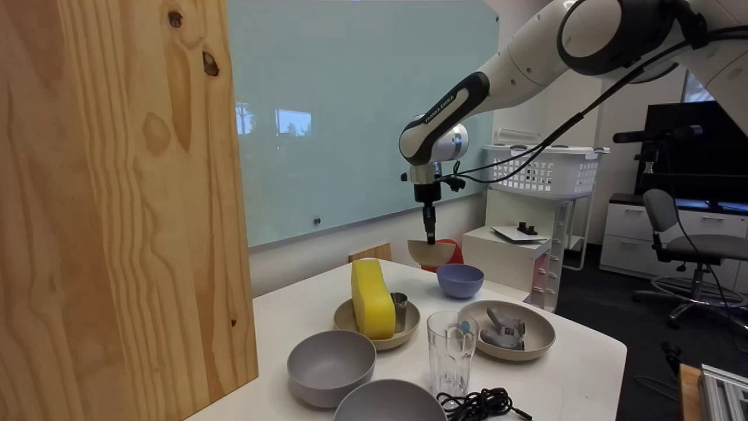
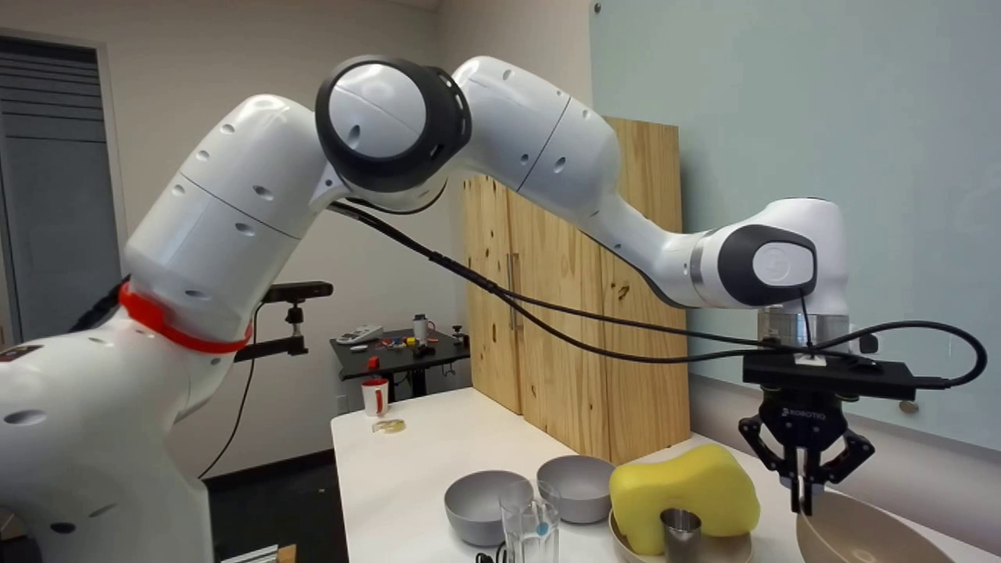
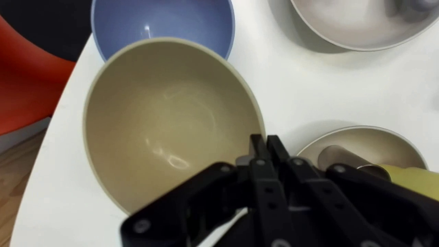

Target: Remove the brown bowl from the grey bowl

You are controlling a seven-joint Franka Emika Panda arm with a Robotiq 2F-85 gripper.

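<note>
The brown bowl hangs in the air above the table, held at one edge of its rim. My gripper is shut on that rim, one finger inside the bowl and one outside. In the wrist view the inside of the brown bowl shows bare, with the fingers at its right edge. The grey bowl, small and blue-grey, stands upright on the table, apart from the brown one. From above, the brown bowl covers part of the grey bowl. The gripper has its pads close together.
A tan dish holds a yellow block and a metal cup. Another dish carries a game controller. Two larger grey bowls, a glass and a cable stand nearer. A red chair adjoins the table edge.
</note>
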